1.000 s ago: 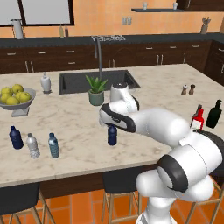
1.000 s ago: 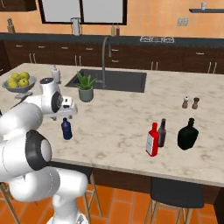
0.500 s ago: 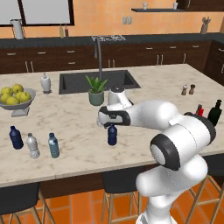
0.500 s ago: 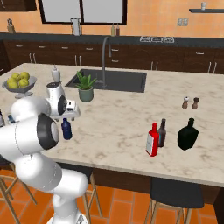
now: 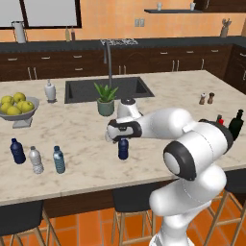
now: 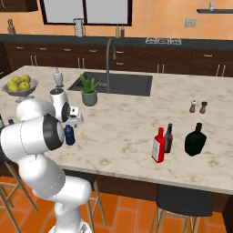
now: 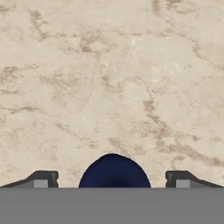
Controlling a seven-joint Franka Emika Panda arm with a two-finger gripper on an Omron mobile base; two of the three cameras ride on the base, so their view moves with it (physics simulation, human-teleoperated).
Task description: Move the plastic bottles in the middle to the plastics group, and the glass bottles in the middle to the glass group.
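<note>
Gripper (image 7: 113, 180) hangs directly over the navy bottle (image 5: 123, 149), which stands near the counter's (image 5: 86, 129) front edge. Fingers (image 7: 43, 179) are spread wide, apparently clear of it. Recommend descending straight, centred, closing below the cap before carrying toward the plastics group (image 5: 26, 156).

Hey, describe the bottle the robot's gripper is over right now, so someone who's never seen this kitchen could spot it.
On the marble island, look in front of the sink's potted plant, toward the near edge. There a small dark navy bottle stands upright alone beneath the gripper, apart from the three small bottles clustered at the island's left end.
</note>
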